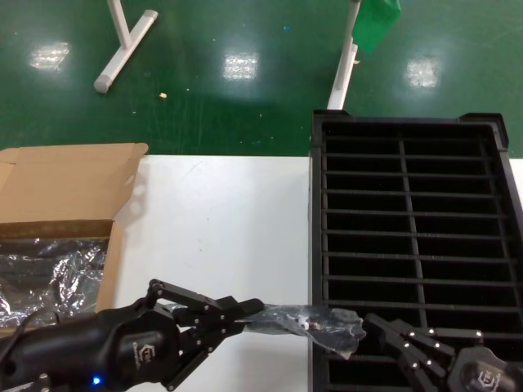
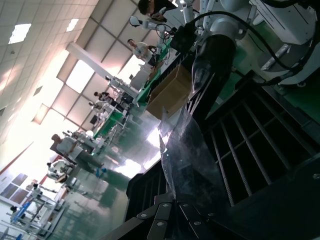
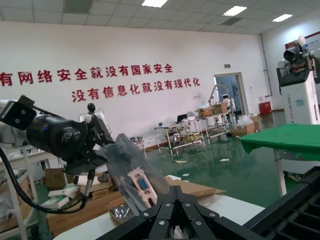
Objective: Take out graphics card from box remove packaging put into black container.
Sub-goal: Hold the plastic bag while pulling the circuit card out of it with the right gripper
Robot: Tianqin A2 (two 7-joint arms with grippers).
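Note:
The packaging [image 1: 306,321], a crinkly grey bag, hangs stretched between my two grippers over the front left corner of the black container [image 1: 317,204]. My left gripper [image 1: 255,313] is shut on the bag's left end [image 2: 187,150]. My right gripper [image 1: 369,322] is shut at the bag's right end. Inside the bag [image 3: 122,157] the graphics card [image 3: 139,184] shows its silver bracket and blue connector, close to my right gripper [image 3: 175,192]. The brown box [image 1: 65,192] stands open at the table's left.
More silver bags [image 1: 49,273] lie inside the box. The white table [image 1: 221,237] runs between the box and the container. The container's ribbed slots [image 2: 260,150] are dark. White stand legs [image 1: 122,45] are on the green floor beyond the table.

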